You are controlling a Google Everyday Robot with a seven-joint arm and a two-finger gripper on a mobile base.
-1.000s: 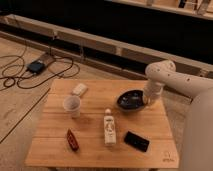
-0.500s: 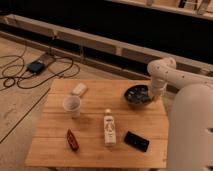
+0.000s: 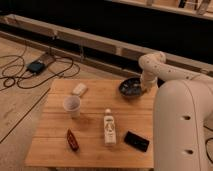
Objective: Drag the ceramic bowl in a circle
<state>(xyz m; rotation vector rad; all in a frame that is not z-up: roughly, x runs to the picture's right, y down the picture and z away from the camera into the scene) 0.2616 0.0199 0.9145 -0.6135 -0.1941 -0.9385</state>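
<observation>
The ceramic bowl [image 3: 132, 88] is round, shallow and dark with pale speckles inside. It sits near the far right edge of the wooden table [image 3: 90, 135]. My gripper [image 3: 145, 89] reaches down from the white arm onto the bowl's right rim. The arm's large white body fills the right side of the view and hides the table's right edge.
A white cup [image 3: 72, 106] stands left of centre. A white bottle [image 3: 109, 128] lies in the middle, a black flat device [image 3: 136, 141] at front right, a red packet [image 3: 73, 140] at front left, a pale small object [image 3: 79, 89] at the back left. Cables [image 3: 30, 70] lie on the floor.
The bowl has shifted farther back across the table with the gripper at its rim. The arm's body has swung closer, filling more of the right side.
</observation>
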